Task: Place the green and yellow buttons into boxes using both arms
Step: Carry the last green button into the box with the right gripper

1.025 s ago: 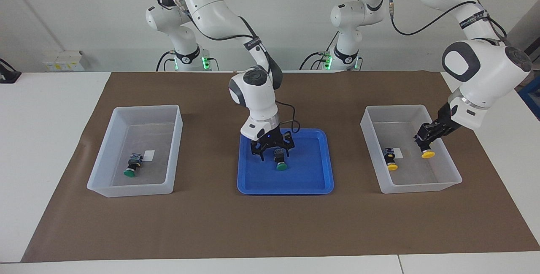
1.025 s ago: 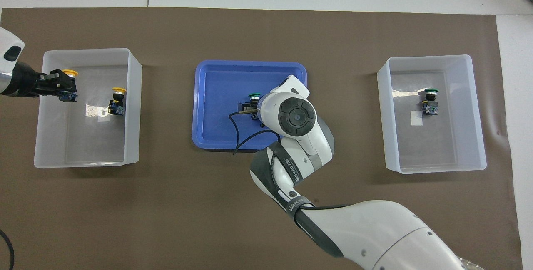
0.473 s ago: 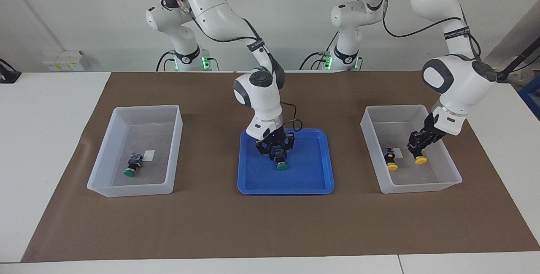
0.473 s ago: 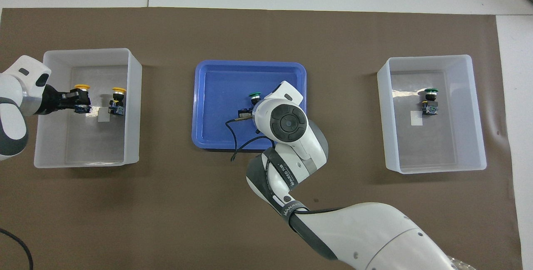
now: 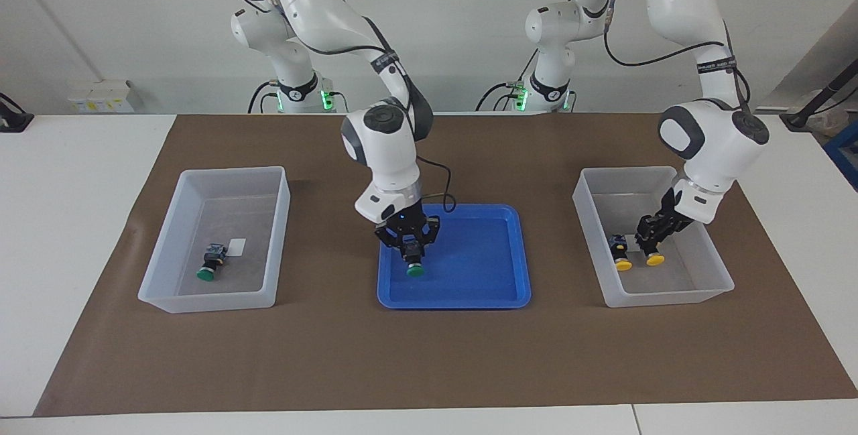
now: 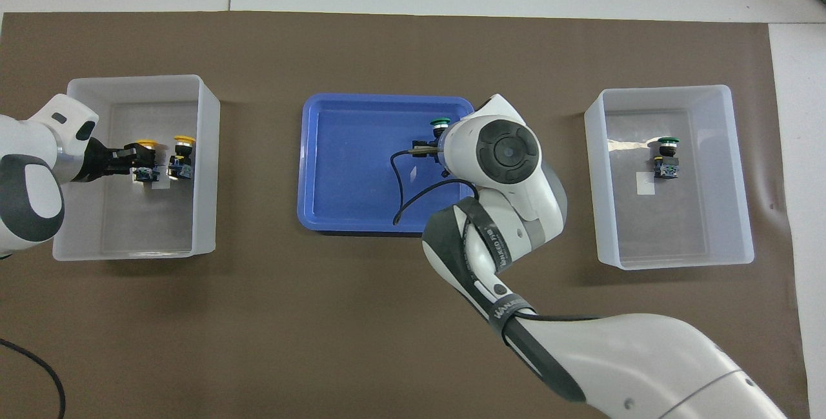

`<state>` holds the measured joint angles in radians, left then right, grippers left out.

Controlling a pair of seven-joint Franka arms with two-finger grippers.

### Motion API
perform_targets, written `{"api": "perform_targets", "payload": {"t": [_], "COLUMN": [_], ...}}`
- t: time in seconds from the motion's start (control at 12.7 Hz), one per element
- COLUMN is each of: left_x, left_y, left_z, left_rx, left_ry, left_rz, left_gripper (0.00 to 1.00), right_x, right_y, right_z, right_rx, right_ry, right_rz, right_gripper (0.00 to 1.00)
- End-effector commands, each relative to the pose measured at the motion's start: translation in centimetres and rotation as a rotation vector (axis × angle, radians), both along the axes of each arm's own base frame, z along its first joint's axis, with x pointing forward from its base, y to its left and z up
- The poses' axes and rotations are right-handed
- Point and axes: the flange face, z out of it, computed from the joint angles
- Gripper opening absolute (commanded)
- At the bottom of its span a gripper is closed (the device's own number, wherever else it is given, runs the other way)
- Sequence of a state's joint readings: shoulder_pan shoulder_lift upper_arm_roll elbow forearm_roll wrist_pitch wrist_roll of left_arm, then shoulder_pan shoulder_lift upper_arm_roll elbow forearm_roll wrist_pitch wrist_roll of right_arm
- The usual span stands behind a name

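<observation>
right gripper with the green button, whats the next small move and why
Probably carry it toward the box at the right arm's end. The right gripper holds a green button over the blue tray, and that box already holds the other green button. The left gripper is letting go of a yellow button in its own box.

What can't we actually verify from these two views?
- Right gripper fingers: in the overhead view its own wrist covers them; only the green button cap shows.
- Whether the yellow button under the left gripper rests on the box floor: too small in either view.
- Box labels' text: too small.
</observation>
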<state>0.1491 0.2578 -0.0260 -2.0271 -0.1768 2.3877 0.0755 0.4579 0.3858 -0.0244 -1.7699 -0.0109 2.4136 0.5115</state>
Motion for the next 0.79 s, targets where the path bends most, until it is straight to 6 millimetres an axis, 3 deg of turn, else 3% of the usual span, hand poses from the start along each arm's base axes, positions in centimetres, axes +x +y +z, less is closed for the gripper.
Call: {"api": "perform_targets", "payload": {"t": [0.0,0.16,0.39,0.63,0.71], "left_x": [0.3,1.6,3.0,2.6,2.0], "left_y": [-0.5,-1.3,-1.7,-2.4,-2.5], "left_z": [0.6,3.3,9.8,18.0,20.0], "left_rx": [0.011,-0.004,-0.013,0.025,0.021], "left_ry": [-0.014,0.016,0.102,0.214,0.245], "left_rz": [-0.025,-0.051,-0.101,-0.16,-0.167], "left_gripper": [0.66,0.67,0.67,0.67,0.67], "right_x": [-2.7,-3.1,-1.4,-2.2,-2.6], "right_y": [-5.4,-9.7,-19.7,-29.1,-30.0], "right_z": [4.0,5.0,6.0,4.8,4.1], "right_rx": [-0.021,-0.029,-0.075,-0.096,-0.091], "right_ry": [0.02,0.042,0.043,0.099,0.109], "right_rz": [-0.039,-0.101,-0.052,-0.022,-0.009], "right_gripper": [0.0,0.0,0.0,0.0,0.0]}}
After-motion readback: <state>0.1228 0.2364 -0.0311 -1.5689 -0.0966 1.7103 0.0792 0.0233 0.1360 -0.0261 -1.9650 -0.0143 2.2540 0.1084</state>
